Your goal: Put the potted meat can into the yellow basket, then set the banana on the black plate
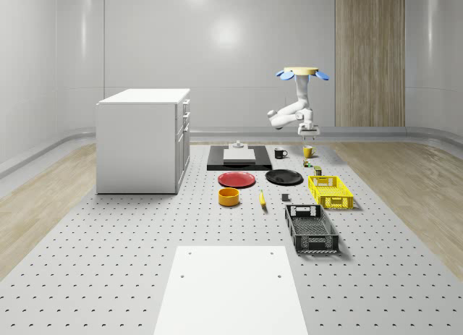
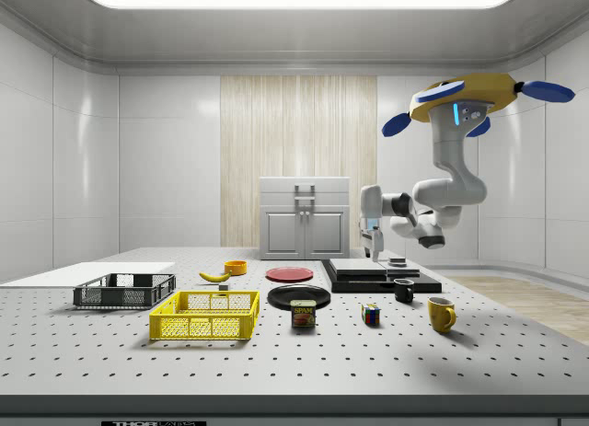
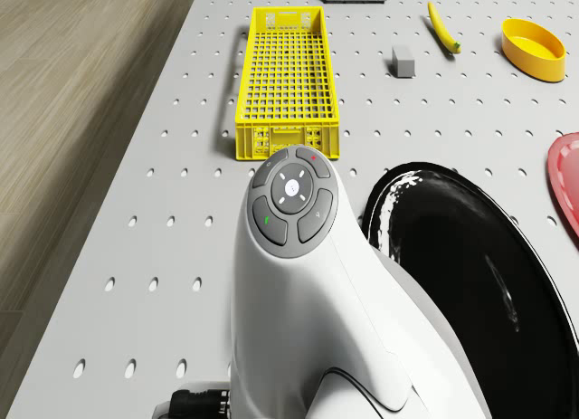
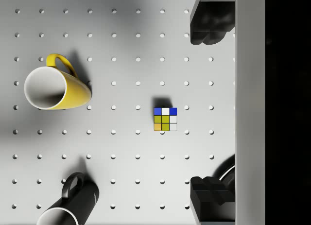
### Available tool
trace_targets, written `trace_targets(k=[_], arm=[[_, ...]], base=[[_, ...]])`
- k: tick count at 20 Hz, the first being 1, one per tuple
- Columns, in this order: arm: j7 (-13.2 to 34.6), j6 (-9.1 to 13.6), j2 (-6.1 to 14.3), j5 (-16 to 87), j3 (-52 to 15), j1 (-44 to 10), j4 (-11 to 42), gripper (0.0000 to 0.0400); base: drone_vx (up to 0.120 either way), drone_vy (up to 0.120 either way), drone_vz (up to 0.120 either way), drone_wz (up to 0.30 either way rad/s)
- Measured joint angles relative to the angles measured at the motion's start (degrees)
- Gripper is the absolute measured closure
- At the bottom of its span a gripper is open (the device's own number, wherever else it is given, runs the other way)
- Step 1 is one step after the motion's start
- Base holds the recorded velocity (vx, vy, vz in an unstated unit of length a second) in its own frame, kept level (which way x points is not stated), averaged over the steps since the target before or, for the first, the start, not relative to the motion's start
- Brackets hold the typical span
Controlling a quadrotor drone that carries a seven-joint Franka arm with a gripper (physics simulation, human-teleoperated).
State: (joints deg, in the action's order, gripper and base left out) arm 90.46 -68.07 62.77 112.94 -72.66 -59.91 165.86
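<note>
Two baskets on the perforated table (image 1: 108,263) in the whole-scene view: yellow basket (image 1: 330,191) and dark crate (image 1: 311,229), both empty. Near them an orange bowl (image 1: 228,197), with the banana (image 1: 262,199) lying on the table just to that view's right of it, apart from the black plate (image 1: 283,177). Hovering above the table's far end, the drone (image 1: 302,73), with the gripper (image 1: 306,136) hanging over the area of a yellow mug (image 1: 307,151).

From the side: potted meat can (image 2: 303,314) upright on the table, just beside the yellow basket but outside it, in front of the black plate. Gripper pointing down, well above the table.

From the drone: mesh floor of the yellow basket bare; black plate bare too; orange bowl empty.

From the wrist: fingers (image 4: 210,23) spread wide, nothing between them, touching nothing. Far below, a colour cube (image 4: 165,119), with the yellow mug and a black mug (image 4: 68,205) off to one side, both mugs empty.
</note>
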Motion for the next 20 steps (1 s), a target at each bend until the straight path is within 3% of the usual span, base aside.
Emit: trace_targets(k=[9, 17, 20], arm=[[1.2, -2.2, 2.8, -1.3, -1.1, -1.3, -0.2, 0.0], [1.9, -4.3, 5.0, -2.5, -1.8, -2.1, -0.3, 0.0], [2.2, -5.0, 5.9, -3.0, -2.1, -2.4, -0.4, 0.0]], base=[[0.12, 0.0, -0.116, 0.0], [0.12, 0.0, -0.03, 0.0], [0.12, 0.093, 0.0, 0.0]])
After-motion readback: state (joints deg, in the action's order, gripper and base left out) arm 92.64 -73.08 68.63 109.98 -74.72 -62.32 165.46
